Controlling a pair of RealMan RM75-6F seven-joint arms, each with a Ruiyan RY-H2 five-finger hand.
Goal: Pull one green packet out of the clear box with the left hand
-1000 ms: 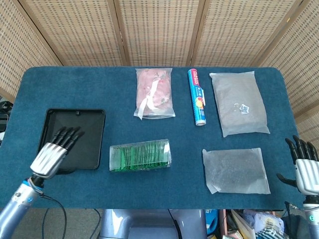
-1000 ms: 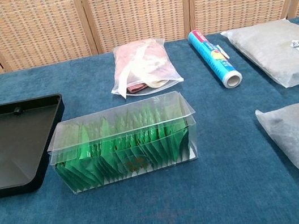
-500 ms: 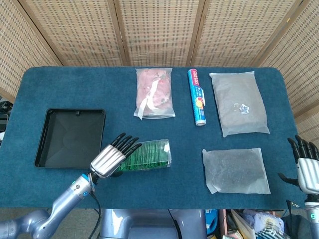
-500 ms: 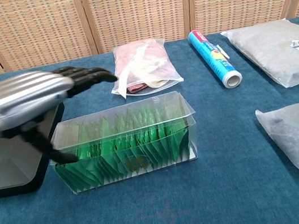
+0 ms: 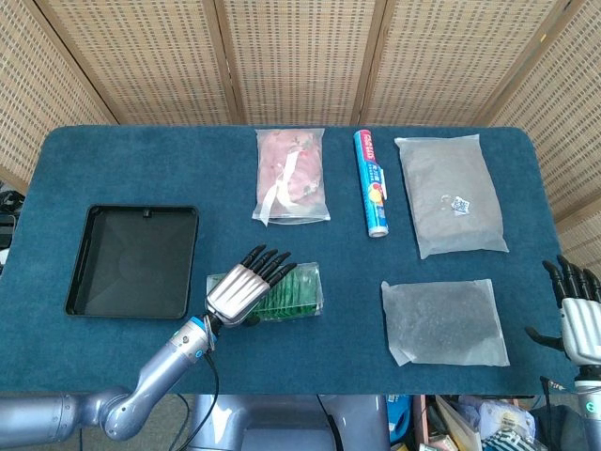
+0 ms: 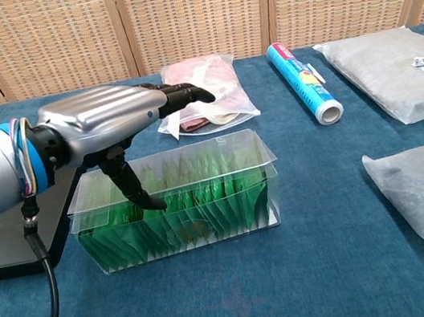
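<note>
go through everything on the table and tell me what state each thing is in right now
clear box: lid closed, upright, full of green packets.
left hand: over the box, fingers spread, thumb at the lid's front edge, nothing held.
right hand: open, off the table's edge.
black tray: empty.
blue roll: lying flat.

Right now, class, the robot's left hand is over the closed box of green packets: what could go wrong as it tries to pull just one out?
1. The green packets stand tightly packed, so the left hand, once its thumb dips among them, may drag out several.
2. The clear box looks thin and light, with nothing bracing it; it may lift or slide on the blue table.
3. The other fingers stretch over the box top and may press its rim.
</note>
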